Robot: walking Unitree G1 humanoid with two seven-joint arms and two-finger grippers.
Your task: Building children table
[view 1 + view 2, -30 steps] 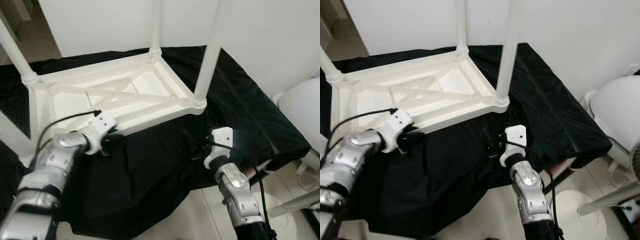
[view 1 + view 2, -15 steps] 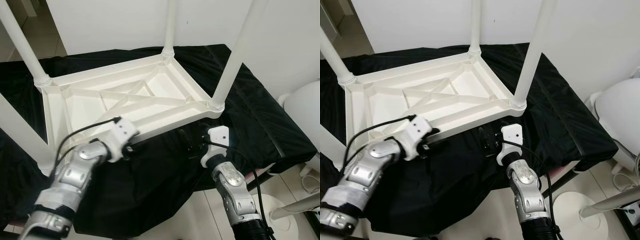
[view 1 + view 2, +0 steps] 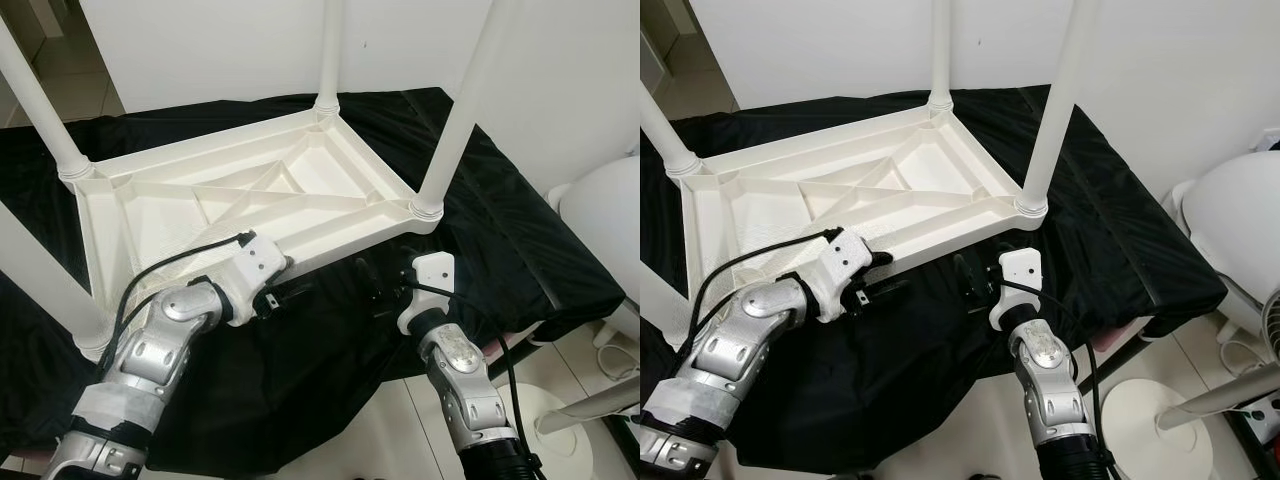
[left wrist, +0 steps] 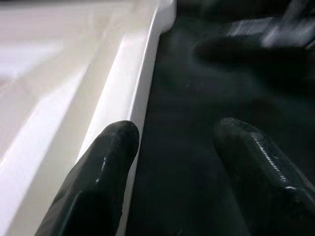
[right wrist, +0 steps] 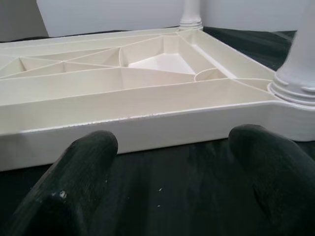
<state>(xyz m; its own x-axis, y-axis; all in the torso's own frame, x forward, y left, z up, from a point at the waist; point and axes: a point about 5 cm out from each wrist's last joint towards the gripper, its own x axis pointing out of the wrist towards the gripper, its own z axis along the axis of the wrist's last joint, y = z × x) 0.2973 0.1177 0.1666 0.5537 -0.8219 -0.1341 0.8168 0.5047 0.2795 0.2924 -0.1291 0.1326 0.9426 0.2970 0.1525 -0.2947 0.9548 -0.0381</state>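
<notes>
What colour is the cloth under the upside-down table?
Black. The cloth is plain, with no pattern; it shows best in the left eye view, under the white table.

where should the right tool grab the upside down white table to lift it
Grip the near side rail of the white table, just left of the near right leg. Come down over it from above: the right tool already faces that thin upright wall, open, and the ribbed underside leaves room behind it for one finger.
</notes>
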